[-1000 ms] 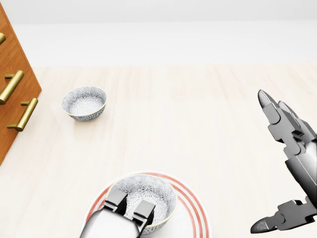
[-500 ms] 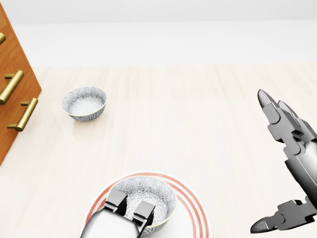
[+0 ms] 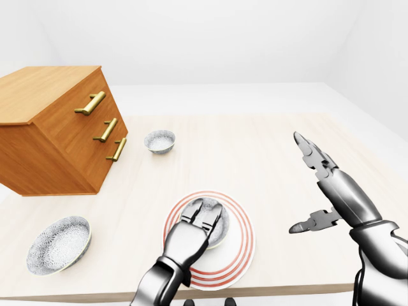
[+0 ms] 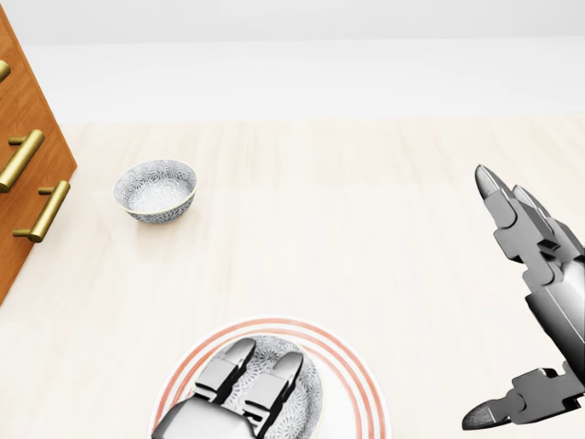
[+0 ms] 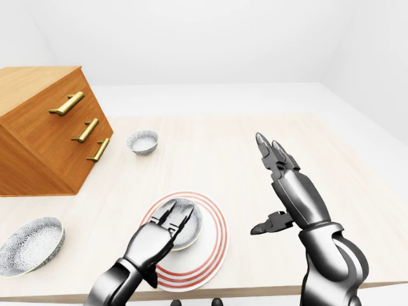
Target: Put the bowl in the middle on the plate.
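The middle bowl (image 3: 212,224), patterned grey and white, sits on the red-ringed plate (image 3: 241,241) near the bottom edge of the pale wooden table (image 3: 255,153), low in the left-eye view at about six o'clock from the table's centre. The robot's left hand (image 3: 197,223) lies over the bowl, its fingers (image 4: 239,359) stretched across the rim and into the hollow; from where I stand the fingers look laid flat over it rather than curled round it, and I cannot tell whether anything pinches the wall underneath. The bowl stands upright on the plate, toward the plate's left part in the left-eye view. The right hand (image 3: 312,188) hangs in the air off at three o'clock from the plate, well apart from it, fingers spread wide and pointing upward, thumb jutting out below, nothing in it. A second small bowl (image 3: 159,141) stands at about eleven o'clock from the plate, just beside the wooden drawer chest (image 3: 57,134) with its brass handles. A third, larger bowl (image 3: 58,244) rests at nine o'clock from the plate, close to the table's near-left corner.
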### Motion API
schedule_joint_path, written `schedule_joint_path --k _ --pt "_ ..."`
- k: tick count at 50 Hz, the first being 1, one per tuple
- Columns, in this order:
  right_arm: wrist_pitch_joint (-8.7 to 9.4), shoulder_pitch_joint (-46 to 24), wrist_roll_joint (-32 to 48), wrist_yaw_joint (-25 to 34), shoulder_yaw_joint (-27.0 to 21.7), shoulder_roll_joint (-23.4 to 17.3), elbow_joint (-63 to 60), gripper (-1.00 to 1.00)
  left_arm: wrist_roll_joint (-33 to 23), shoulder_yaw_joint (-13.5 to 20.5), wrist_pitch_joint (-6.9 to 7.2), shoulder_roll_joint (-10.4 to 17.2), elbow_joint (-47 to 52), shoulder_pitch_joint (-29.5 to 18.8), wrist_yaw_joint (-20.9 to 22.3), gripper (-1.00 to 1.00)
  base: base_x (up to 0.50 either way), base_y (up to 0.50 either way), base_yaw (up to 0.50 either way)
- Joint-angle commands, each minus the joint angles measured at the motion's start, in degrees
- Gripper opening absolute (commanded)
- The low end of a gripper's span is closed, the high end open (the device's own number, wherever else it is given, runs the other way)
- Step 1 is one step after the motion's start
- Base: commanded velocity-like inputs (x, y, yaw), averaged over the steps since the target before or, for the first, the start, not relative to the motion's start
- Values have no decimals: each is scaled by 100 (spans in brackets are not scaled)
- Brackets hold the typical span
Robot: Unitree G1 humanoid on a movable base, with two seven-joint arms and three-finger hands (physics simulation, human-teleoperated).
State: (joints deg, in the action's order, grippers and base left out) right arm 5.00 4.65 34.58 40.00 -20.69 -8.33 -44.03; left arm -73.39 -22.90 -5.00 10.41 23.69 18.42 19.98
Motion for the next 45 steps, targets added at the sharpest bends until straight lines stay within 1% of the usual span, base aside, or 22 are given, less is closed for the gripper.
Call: schedule_joint_path --k 1,11,18,19,21,23,24,25,26,27,30,33,35,36,37,38,39,41,42,43,44,45 --pt "0 -1 -16 0 -9 -4 26 100 375 244 0 50 278 66 335 100 0 0 0" --pt "0 -17 8 0 1 -12 -18 100 897 780 0 -6 594 170 889 100 0 0 0" --pt "0 0 -5 0 0 -4 43 100 2529 1615 0 -13 1236 517 2002 100 0 0 0" --pt "0 -2 2 0 3 -5 23 100 2980 1795 0 -16 1448 587 2002 100 0 0 0" --pt "0 -4 4 0 4 -5 22 100 3171 1943 0 -113 1568 611 2002 100 0 0 0" --pt "0 -9 12 0 7 -7 12 100 4056 2219 0 -178 1972 803 2002 100 0 0 0" --pt "0 -17 21 0 7 -10 -7 100 4564 2563 0 -230 2171 828 2002 100 0 0 0" --pt "0 -12 13 0 4 -8 0 100 4609 2641 0 -337 2175 816 2002 100 0 0 0" --pt "0 -13 10 0 2 -8 5 100 5204 3005 0 -261 2362 1058 2002 100 0 0 0" --pt "0 -13 11 0 1 -9 -22 100 6046 3384 0 -391 2630 1274 2002 100 0 0 0" --pt "0 -18 12 0 -2 -12 -39 100 7598 4512 0 -911 2837 1800 2002 100 0 0 0" --pt "0 -15 -3 0 -12 -12 -34 100 9472 6616 0 -1295 2964 1511 2002 100 0 0 0" --pt "0 -1 -10 0 -11 -7 -9 100 10301 7884 0 -1015 2814 1087 2002 100 0 0 0" --pt "0 2 -12 0 -10 -6 5 100 10800 8260 332 -818 2713 1133 2002 100 0 0 0" --pt "0 9 -12 0 -10 -1 -4 100 11514 9236 884 -296 2092 939 2002 100 0 0 0" --pt "0 10 -17 0 -14 1 -5 100 11841 9664 1000 -70 1855 841 2002 100 0 0 0" --pt "0 7 -6 0 -8 -4 2 100 12456 10336 1000 400 1258 908 2002 100 0 0 0" --pt "0 16 -22 0 -17 5 13 100 13123 10806 1000 860 561 1133 2002 100 0 0 0" --pt "0 21 -26 0 -19 7 8 100 13093 10790 1000 996 276 1267 2002 100 0 0 0" --pt "0 32 -26 0 -19 11 6 100 12816 10162 467 1179 -446 1767 2002 100 0 0 0" --pt "0 32 -21 0 -18 11 -11 100 12945 10032 184 1297 -814 1944 2002 100 0 0 0" --pt "0 28 -30 0 -31 12 -39 100 12923 10010 0 1614 -1574 1888 2002 100 0 0 0"
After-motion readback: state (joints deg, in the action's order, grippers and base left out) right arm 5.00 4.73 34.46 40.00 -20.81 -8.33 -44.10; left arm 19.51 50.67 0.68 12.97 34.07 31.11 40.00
